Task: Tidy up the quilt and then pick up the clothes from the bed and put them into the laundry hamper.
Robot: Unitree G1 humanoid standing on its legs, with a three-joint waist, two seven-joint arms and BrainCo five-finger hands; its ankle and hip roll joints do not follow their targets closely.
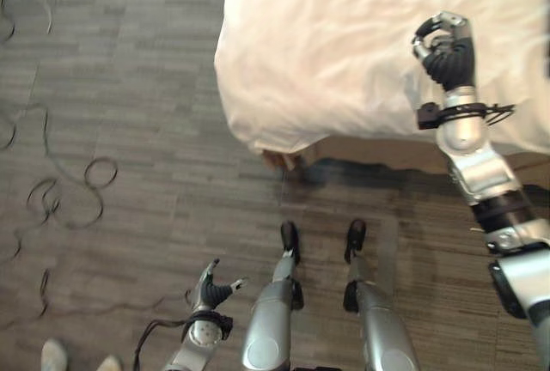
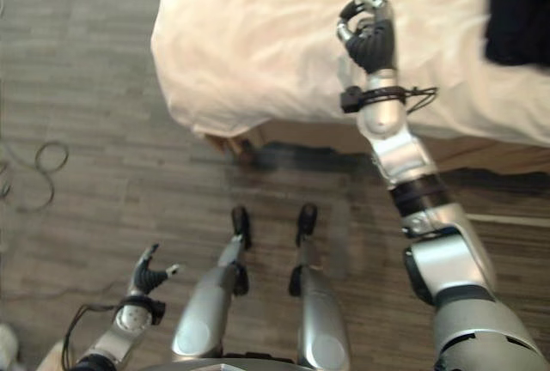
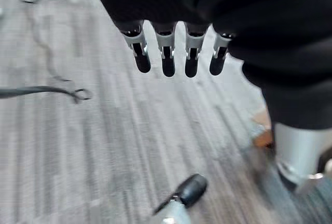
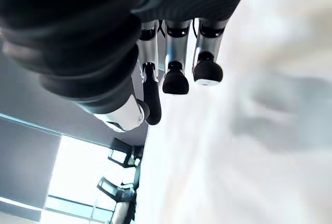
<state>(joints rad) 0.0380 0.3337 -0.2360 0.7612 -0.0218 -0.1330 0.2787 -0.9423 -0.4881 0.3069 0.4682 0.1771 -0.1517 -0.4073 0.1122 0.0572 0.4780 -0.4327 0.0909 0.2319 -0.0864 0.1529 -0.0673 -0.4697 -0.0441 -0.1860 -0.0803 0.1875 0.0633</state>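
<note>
White quilt (image 1: 344, 53) covers the bed, draping over its near corner. Dark clothes (image 2: 520, 10) lie on it at the far right edge. My right hand (image 2: 368, 32) hangs above the quilt, fingers curled, holding nothing. My left hand (image 1: 209, 289) is low over the floor (image 1: 129, 130), fingers relaxed, empty.

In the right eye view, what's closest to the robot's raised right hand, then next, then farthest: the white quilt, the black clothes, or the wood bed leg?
From the right hand:
1. White quilt, right under the hand.
2. Black clothes, at the picture's right edge.
3. Wooden bed leg, below the quilt's corner.
</note>
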